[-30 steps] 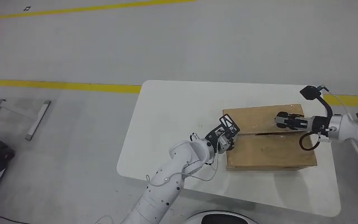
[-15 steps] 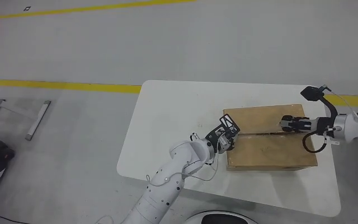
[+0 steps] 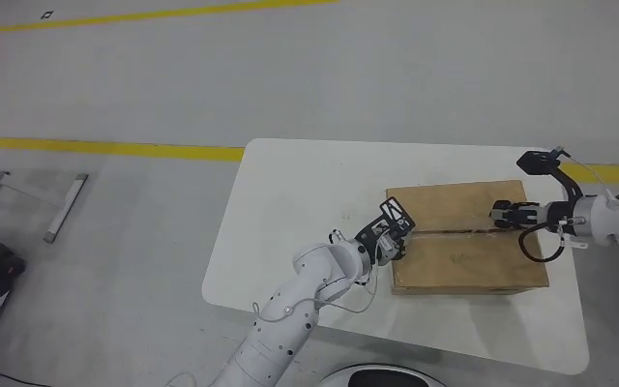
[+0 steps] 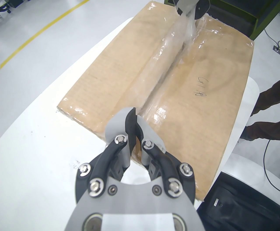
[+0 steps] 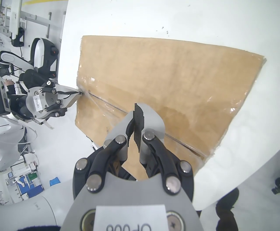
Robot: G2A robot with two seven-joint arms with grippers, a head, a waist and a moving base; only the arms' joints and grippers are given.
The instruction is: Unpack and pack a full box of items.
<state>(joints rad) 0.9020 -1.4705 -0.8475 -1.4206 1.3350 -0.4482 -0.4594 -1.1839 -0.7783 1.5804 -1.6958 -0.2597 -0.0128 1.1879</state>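
A brown cardboard box (image 3: pixel 464 252) lies flaps-closed on the white table, with clear tape (image 4: pixel 175 39) along its middle seam. My left gripper (image 3: pixel 397 238) is shut, its tips (image 4: pixel 133 112) against the box's left end right at the seam. My right gripper (image 3: pixel 496 215) hovers over the seam near the box's right end, shut (image 5: pixel 137 111) on a strip of the tape. The strip (image 5: pixel 105 105) is lifted off the seam and stretches from the left end up to the right gripper (image 4: pixel 186 8). The box's contents are hidden.
The white table (image 3: pixel 290 213) has rounded corners and bare room left of the box and along its front edge. The box's right end sits close to the table's right side. A metal bar (image 3: pixel 66 206) lies on the floor far left.
My right gripper has moved a little to the right along the seam, toward the box's right end, with the tape. The left arm has kept still.
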